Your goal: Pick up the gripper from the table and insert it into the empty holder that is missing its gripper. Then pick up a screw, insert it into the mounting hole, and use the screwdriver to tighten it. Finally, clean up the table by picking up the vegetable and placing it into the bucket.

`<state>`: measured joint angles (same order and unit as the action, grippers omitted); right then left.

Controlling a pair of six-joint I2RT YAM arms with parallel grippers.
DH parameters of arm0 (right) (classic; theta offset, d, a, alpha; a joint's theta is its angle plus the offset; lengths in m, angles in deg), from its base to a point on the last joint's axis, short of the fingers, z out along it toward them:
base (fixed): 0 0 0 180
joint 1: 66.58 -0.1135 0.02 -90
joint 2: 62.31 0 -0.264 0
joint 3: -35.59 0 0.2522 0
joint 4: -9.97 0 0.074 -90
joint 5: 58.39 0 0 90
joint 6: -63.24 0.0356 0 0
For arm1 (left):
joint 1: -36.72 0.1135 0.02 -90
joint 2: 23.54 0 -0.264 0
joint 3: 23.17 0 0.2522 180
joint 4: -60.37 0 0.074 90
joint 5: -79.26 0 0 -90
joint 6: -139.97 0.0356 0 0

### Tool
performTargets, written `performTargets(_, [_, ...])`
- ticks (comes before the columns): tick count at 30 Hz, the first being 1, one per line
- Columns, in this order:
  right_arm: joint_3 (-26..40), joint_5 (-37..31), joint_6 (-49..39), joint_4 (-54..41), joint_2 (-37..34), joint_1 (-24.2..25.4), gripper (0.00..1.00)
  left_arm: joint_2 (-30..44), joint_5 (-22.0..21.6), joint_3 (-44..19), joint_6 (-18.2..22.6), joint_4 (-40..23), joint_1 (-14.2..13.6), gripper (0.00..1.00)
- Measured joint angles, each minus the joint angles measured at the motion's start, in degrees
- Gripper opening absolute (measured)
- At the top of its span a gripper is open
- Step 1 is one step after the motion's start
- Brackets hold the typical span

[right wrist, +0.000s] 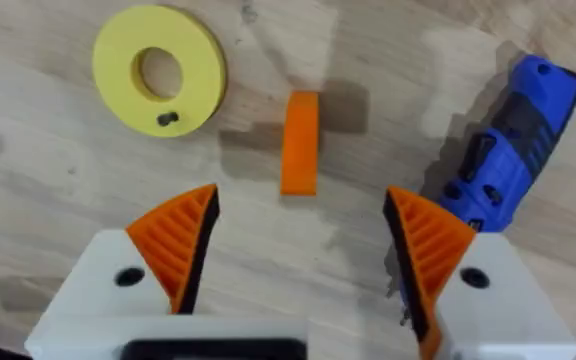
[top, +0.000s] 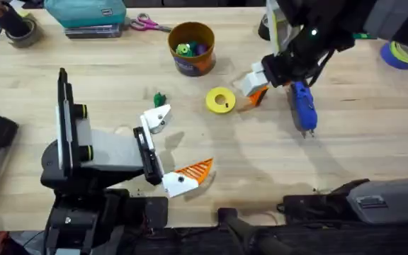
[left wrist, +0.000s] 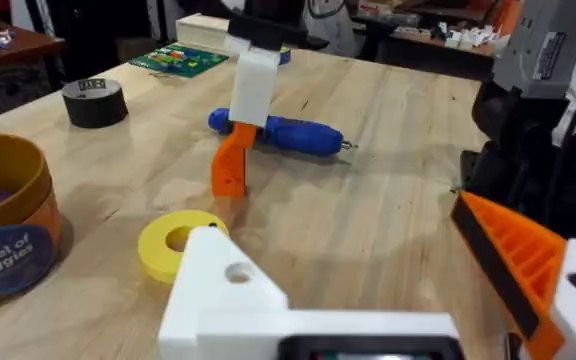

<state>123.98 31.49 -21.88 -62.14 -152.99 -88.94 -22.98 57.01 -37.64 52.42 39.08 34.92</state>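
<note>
The small orange gripper (right wrist: 300, 142) lies flat on the wood, just beyond the gap between my right gripper's (right wrist: 300, 200) open orange pads. That right gripper (top: 255, 88) hovers low beside the blue screwdriver (top: 303, 106) (right wrist: 503, 170) (left wrist: 288, 132). My left gripper (top: 184, 140) (left wrist: 333, 235) rests open near the front. One of its jaws is the bare white holder (top: 156, 118) (left wrist: 218, 285), and the other carries an orange pad (top: 193, 170). A small green vegetable (top: 159, 98) lies just beyond the holder. The yellow-orange bucket (top: 191, 48) (left wrist: 8, 215) stands at the back centre with toys inside.
A flat yellow ring (top: 220, 100) (right wrist: 160, 70) (left wrist: 173, 243) with a small dark piece on it lies left of the right gripper. Scissors (top: 147, 25), a teal box (top: 87, 14), a black tape roll (left wrist: 94, 102) and a blue tape roll (top: 402, 53) sit along the back.
</note>
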Motion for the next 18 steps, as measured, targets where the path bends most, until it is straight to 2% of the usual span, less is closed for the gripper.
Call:
performTargets(8, [-0.8,0.0,1.2,3.2,-4.8,0.7,0.987,0.0,0.0,0.0,0.0,0.0,0.0,0.985])
performTargets(16, [-1.0,0.0,1.3,4.6,-7.7,0.8,0.867,0.0,0.0,0.0,0.0,0.0,0.0,0.986])
performTargets(17, [-1.0,0.0,1.4,4.6,-7.7,0.8,0.703,0.0,0.0,0.0,0.0,0.0,0.0,0.986])
performTargets(18, [-1.0,0.0,1.5,5.2,-7.7,0.8,0.417,0.0,0.0,0.0,0.0,0.0,0.0,0.986])
